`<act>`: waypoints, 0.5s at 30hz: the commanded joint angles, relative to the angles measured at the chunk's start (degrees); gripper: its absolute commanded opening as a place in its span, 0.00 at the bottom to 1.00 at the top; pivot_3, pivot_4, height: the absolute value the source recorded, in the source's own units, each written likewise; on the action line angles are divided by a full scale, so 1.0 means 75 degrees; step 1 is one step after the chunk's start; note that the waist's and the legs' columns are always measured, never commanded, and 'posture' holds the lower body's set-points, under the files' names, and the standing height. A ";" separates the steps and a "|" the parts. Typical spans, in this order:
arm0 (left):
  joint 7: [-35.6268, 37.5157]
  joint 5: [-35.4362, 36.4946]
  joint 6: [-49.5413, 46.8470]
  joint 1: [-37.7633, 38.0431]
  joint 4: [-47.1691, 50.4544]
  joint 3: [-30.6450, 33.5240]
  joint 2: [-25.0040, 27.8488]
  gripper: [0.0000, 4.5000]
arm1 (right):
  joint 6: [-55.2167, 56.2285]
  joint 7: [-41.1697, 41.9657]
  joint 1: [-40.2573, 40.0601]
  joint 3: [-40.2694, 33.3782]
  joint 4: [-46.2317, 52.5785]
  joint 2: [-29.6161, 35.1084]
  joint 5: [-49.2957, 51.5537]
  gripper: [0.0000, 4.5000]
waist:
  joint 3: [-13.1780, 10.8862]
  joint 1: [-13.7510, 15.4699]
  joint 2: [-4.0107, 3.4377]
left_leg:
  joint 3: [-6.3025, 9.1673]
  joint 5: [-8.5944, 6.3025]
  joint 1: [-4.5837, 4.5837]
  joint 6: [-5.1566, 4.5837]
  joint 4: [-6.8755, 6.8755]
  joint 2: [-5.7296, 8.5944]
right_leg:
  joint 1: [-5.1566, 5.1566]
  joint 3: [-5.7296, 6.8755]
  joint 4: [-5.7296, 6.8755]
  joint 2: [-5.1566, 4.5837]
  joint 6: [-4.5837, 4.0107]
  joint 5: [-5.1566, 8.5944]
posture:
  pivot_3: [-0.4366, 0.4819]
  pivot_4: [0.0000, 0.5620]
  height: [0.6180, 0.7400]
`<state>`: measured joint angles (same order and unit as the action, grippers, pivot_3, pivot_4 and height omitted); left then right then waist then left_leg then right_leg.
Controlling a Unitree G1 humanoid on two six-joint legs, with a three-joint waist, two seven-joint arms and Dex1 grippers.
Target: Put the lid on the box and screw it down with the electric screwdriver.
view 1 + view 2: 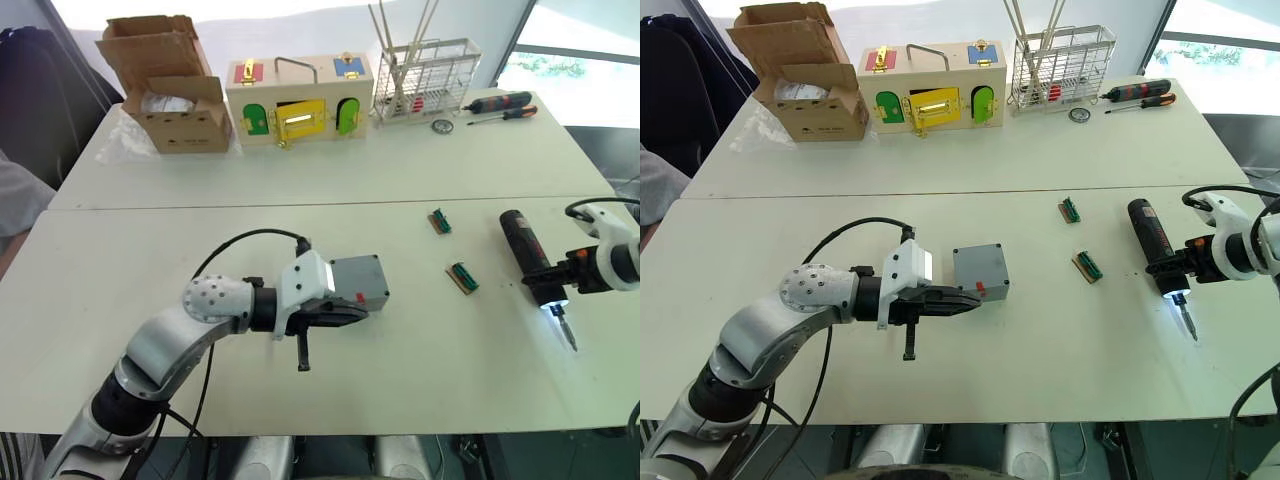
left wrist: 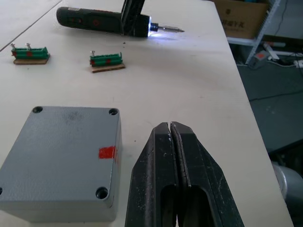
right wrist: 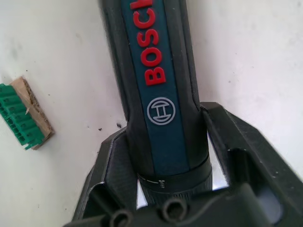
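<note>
While the left gripper hovers with its fingers pressed together, empty, just beside the grey box, the left wrist view shows the lid already sitting on that box, with a red mark at its edge. Further right, the right gripper is opening around the electric screwdriver, whose tip light glows; the right wrist view reads "BOSCH" on the barrel.

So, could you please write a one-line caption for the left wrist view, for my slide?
Shut left fingers beside the closed grey box, with the lit electric screwdriver lying beyond.
</note>
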<state>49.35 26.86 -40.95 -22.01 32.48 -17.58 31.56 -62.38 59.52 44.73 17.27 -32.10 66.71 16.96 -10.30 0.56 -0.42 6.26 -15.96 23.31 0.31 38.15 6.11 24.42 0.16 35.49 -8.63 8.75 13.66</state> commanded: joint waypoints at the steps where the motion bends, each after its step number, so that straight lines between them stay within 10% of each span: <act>1: -0.0251 -0.0074 0.0153 -0.0013 -0.0141 0.0536 0.0104 0.00 | 0.0364 -0.0001 0.0144 -0.0098 -0.0086 -0.0033 -0.0470 0.89 | -0.0001 0.0004 0.0004 | 0.0001 0.0000 0.0000 0.0001 0.0000 -0.0002 | 0.0000 0.0000 0.0000 0.0002 0.0000 0.0000 | 0.48 0.27 1.00; 8: -0.0764 -0.0382 0.0139 -0.0084 -0.0798 0.1582 0.0596 0.00 | 0.1102 -0.0378 0.0478 -0.1309 0.0746 -0.0112 -0.0426 0.99 | -0.0001 -0.0008 -0.0001 | 0.0002 0.0003 0.0000 0.0006 0.0001 0.0001 | 0.0003 0.0000 0.0001 0.0000 0.0000 -0.0003 | 0.48 0.27 1.00; 15: -0.0510 -0.0072 -0.0372 0.0564 -0.0104 0.1379 0.1157 0.00 | 0.1226 0.0463 -0.1460 -0.3068 0.5763 -0.0594 0.1730 0.99 | 0.0001 0.0010 0.0016 | 0.0013 0.0003 0.0004 0.0009 -0.0016 -0.0014 | 0.0015 0.0006 0.0000 0.0011 0.0003 -0.0001 | 0.48 0.27 1.00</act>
<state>45.82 25.16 -43.24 -17.53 28.80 -7.89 40.24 -50.99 61.48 35.07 -2.44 1.76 63.88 23.22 -10.29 0.63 -0.30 6.36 -15.94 23.34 0.37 38.06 6.01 24.50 0.20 35.46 -8.55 8.77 13.65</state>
